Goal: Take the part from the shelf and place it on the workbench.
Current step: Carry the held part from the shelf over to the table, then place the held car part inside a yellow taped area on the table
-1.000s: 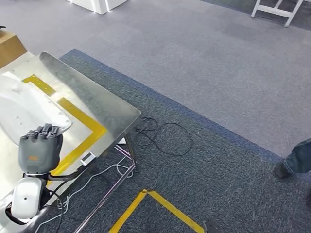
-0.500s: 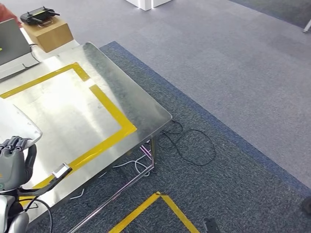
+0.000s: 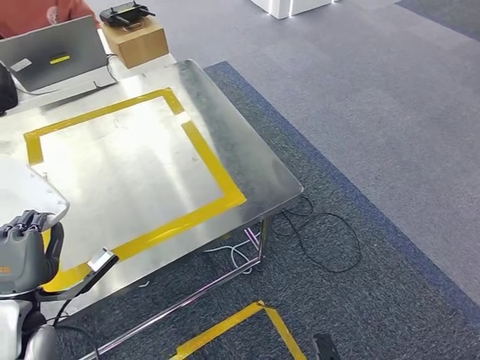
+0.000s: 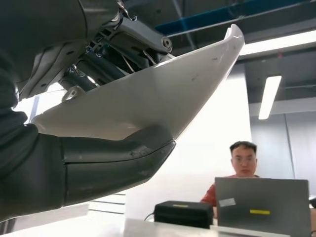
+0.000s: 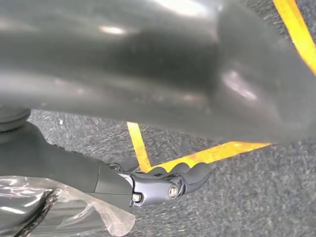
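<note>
The left hand (image 3: pixel 25 255) sits at the near left corner of the bench (image 3: pixel 257 169), its grey back toward the head camera and its fingers curled over the edge of the white part (image 3: pixel 25 196). From the left wrist camera the grip is plain: the thick grey thumb (image 4: pixel 119 165) presses one face of the part (image 4: pixel 149 96) while the darker fingers (image 4: pixel 108 59) lie against the other face, so the hand grips the curved white shell between them. The part is held above the near left area of the bench, its pointed tip tilted upward in the wrist view.

The right hand (image 5: pixel 164 185) hangs low over dark carpet (image 5: pixel 238 197) crossed by yellow tape lines (image 5: pixel 139 145); its dark fingers are bent inward and nothing shows between them, so it appears open and empty. Crinkled clear plastic (image 5: pixel 56 210) lies beside its wrist.

Beyond the left hand, a yellow tape rectangle (image 3: pixel 212 161) marks the shiny metal top. At the far edge stand a grey laptop (image 3: pixel 54 51) and a cardboard box (image 3: pixel 139 41) carrying a black controller (image 3: pixel 127 12). A person in a red top (image 4: pixel 242 165) sits behind the laptop. Black cables (image 3: pixel 322 232) lie on the carpet by the bench leg
</note>
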Action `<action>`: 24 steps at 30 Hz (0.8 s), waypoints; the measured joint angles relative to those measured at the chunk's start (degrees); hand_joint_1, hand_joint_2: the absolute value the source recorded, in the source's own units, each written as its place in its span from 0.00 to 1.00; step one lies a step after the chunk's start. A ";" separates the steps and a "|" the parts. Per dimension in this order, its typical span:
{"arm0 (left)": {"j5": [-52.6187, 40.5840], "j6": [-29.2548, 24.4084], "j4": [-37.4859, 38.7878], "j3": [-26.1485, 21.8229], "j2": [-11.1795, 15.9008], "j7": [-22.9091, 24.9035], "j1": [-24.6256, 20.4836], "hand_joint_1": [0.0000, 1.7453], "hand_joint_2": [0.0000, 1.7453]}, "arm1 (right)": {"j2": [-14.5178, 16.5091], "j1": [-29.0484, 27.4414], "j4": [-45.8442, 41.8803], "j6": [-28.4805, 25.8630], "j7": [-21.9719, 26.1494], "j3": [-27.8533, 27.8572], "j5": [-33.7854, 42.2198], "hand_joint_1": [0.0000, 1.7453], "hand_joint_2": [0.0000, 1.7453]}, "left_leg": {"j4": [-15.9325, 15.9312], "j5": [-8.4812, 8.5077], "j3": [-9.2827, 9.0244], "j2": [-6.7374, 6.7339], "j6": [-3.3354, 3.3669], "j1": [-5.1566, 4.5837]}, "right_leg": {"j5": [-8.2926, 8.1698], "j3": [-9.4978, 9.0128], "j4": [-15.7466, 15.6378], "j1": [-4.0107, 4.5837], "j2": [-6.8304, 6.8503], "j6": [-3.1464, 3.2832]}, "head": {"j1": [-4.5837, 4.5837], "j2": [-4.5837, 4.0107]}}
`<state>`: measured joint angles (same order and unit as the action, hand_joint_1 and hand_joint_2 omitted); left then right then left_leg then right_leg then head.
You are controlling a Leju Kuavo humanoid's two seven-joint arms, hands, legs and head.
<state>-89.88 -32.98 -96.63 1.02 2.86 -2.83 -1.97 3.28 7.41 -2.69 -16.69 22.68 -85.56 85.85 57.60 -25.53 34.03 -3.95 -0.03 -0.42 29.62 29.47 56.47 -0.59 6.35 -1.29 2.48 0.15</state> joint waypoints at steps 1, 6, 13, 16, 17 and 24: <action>-0.01 0.41 0.06 1.33 0.16 0.65 -0.39 1.00 1.00 | 0.01 0.10 0.00 0.01 -0.03 -0.02 0.00 0.00 0.00 | -0.04 0.07 0.13 0.66 0.33 -0.07 | 0.09 -0.15 -0.10 0.07 0.58 -0.32 | -0.01 0.00; -0.03 3.39 1.27 10.64 0.56 2.48 -4.62 1.00 1.00 | -0.01 0.58 0.00 0.39 -0.27 -0.72 0.00 0.00 0.00 | -0.69 0.50 -0.03 4.01 1.87 0.61 | 4.54 3.61 7.71 -0.37 -5.17 -1.62 | 0.40 0.00; -0.04 5.05 4.39 26.32 1.48 5.48 -11.72 1.00 1.00 | -0.13 0.49 0.00 0.76 -0.64 -2.47 0.00 0.00 0.00 | -0.50 0.28 -0.35 9.57 1.80 0.45 | -1.42 5.54 4.84 -0.50 -9.12 -1.06 | 0.58 0.00; -0.04 5.21 4.98 29.18 1.59 5.47 -13.24 1.00 1.00 | -0.25 0.49 0.00 0.74 -0.71 -2.76 0.00 0.00 0.00 | -0.33 0.38 0.19 11.36 0.94 0.60 | -2.43 3.23 0.43 -0.57 -10.84 -0.68 | 0.55 0.00; -0.04 5.22 5.14 29.73 1.64 5.46 -13.45 1.00 1.00 | -0.24 0.51 -0.01 0.74 -0.73 -2.84 0.00 0.00 0.00 | -0.37 0.46 0.35 11.89 0.57 0.69 | -2.49 3.20 0.45 -0.56 -10.25 -0.47 | 0.54 0.00; -0.02 5.86 6.25 32.13 1.65 4.00 -15.00 1.00 1.00 | -0.36 0.31 -0.02 0.81 -0.56 -3.07 0.00 0.00 0.00 | 16.12 -6.84 8.37 4.36 -1.05 0.83 | -2.11 2.42 -0.01 -0.54 -4.62 1.15 | -0.08 0.00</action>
<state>-89.90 -27.13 -90.38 33.15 4.51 1.17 -16.97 2.93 7.72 -2.71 -15.88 22.12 -88.64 85.85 73.73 -32.37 42.40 0.40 -1.08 0.41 27.51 31.89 56.46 -1.13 1.73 -0.14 2.41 0.15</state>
